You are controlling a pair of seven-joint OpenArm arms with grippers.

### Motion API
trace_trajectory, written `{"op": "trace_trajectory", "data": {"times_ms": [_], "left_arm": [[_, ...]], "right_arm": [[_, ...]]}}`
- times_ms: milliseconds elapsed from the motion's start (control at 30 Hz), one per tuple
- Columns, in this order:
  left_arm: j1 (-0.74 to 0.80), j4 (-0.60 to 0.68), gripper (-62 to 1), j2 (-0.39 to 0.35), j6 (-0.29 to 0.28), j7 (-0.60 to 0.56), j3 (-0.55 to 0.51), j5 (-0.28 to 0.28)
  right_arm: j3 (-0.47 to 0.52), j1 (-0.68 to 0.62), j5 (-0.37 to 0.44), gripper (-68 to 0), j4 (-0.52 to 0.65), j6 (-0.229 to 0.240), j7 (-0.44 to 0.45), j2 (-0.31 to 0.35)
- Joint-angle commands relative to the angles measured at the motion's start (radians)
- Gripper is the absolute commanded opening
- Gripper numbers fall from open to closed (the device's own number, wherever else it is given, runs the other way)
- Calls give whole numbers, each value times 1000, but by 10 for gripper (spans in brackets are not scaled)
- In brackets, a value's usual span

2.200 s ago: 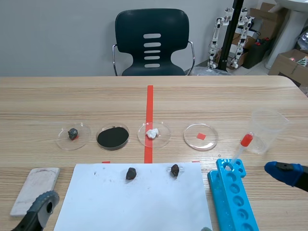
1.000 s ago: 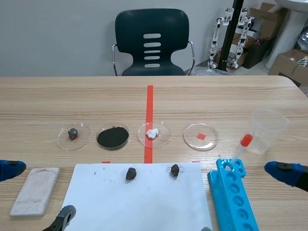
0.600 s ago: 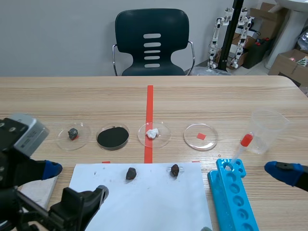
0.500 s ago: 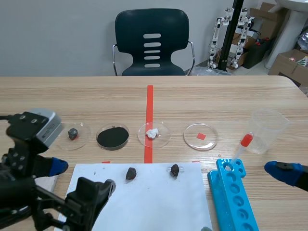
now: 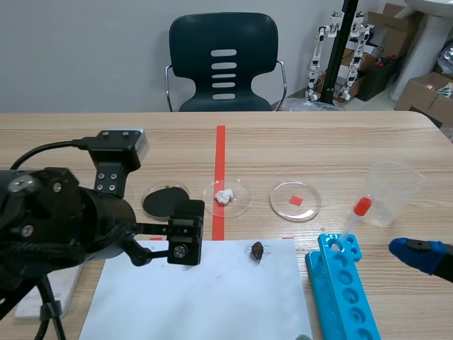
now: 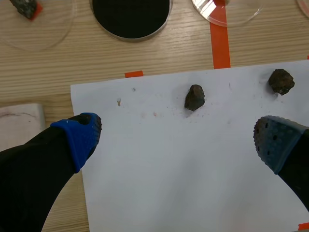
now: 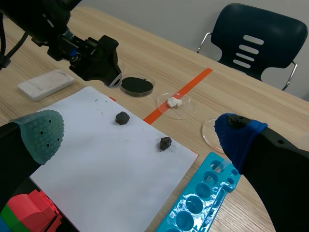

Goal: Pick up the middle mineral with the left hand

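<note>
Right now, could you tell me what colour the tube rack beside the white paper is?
The tube rack is bright light blue, clearest in the scene view.

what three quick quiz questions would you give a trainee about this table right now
1. True or false: the left gripper is shut on a rock.
2. Fill in: the middle rock lies on a white sheet of ____.
3. How many rocks lie on that sheet? A one, B two, C three.

Key: 1 false, its fingers stand apart with nothing between them. 2 paper. 3 B, the middle rock and a second rock.
</note>
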Motion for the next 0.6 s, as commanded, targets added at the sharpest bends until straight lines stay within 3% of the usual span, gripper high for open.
{"op": "trace_trajectory", "data": {"times_ms": [0, 267, 567], "left_arm": [[-25, -23, 14, 19, -2, 25, 11, 9], [-160, -197, 14, 109, 94, 140, 48, 45], [-273, -379, 14, 202, 95, 175, 63, 47]], "right_arm": [[3, 4, 11, 4, 11, 0, 18, 5], [3, 4, 11, 4, 11, 0, 18, 5], [3, 4, 11, 4, 11, 0, 18, 5]]}}
